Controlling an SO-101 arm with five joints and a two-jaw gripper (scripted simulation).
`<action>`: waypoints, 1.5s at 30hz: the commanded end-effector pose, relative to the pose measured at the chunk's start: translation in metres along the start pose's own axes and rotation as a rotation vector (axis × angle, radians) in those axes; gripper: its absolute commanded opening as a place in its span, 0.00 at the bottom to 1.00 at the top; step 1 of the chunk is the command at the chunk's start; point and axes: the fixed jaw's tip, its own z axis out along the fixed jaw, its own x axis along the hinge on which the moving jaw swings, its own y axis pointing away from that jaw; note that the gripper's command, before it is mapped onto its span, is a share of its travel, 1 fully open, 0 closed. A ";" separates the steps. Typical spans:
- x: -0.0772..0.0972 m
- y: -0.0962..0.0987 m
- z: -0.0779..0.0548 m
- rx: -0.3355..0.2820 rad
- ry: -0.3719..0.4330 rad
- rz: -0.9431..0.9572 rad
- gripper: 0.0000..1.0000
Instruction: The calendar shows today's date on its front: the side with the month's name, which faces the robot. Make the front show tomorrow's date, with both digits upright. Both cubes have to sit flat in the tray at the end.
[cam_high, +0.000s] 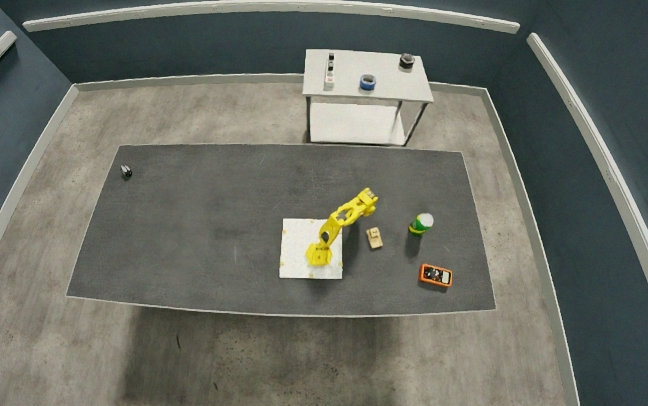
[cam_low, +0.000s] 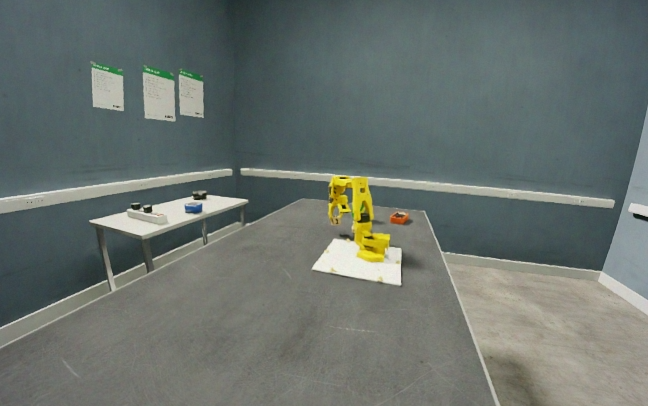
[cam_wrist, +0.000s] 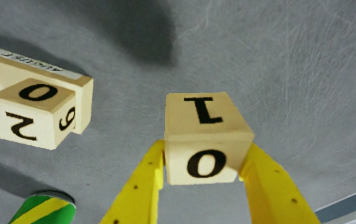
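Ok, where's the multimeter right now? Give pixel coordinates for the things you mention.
Top view: the multimeter (cam_high: 435, 275) (cam_low: 399, 218) lies near the dark table's right end, just below the green can (cam_high: 420, 224). Exterior view: far end of the table, right of the arm (cam_high: 350, 212) (cam_low: 362, 200).

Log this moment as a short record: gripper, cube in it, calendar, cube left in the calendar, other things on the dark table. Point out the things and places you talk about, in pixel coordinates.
gripper: shut on a cube, raised off the table
held cube (cam_wrist: 207, 137): shows 1 and 0 to the wrist camera
calendar (cam_wrist: 84, 102): on the table (cam_high: 200, 200), month label reads August
other cube (cam_wrist: 30, 122): in the calendar, showing 0, 2 and a 6 or 9
nearby: green can (cam_high: 418, 225) (cam_wrist: 42, 210), orange multimeter (cam_high: 435, 275) (cam_low: 399, 218)
front date: cannot tell
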 end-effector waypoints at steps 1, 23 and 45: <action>0.001 -0.003 -0.005 0.003 0.022 0.023 0.00; -0.003 -0.028 -0.004 0.005 0.022 0.297 0.00; -0.017 -0.076 -0.001 0.008 0.022 0.805 0.00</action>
